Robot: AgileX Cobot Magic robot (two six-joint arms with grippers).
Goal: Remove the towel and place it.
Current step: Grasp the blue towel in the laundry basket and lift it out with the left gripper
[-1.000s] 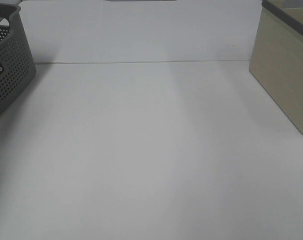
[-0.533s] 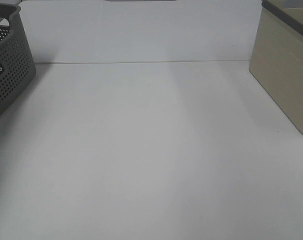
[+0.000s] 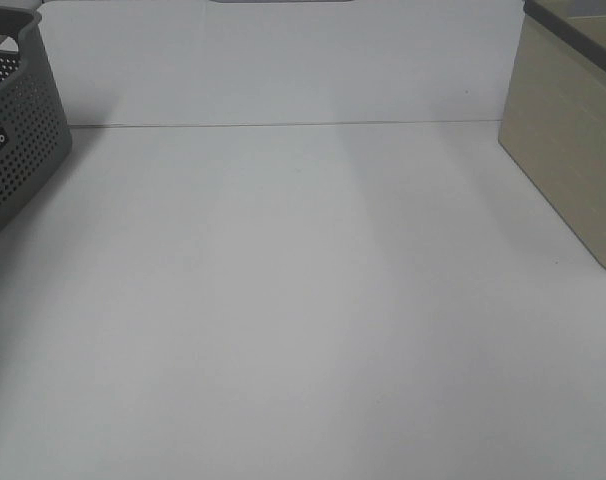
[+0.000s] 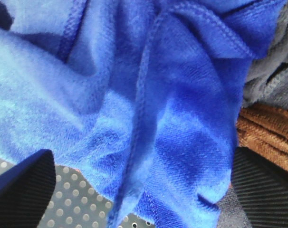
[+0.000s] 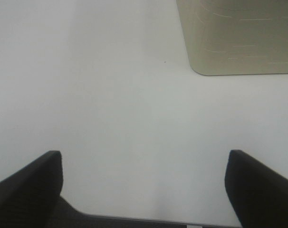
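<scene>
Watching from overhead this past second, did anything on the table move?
Nothing visibly changed. The grey basket on the left, the beige box on the right and the white table between them look the same; no arm shows in that view.

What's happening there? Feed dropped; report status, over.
Left gripper open, straddling the towel in the basket, ungripped. Right gripper open above the table. Grey cloth, brown cloth beside towel.
</scene>
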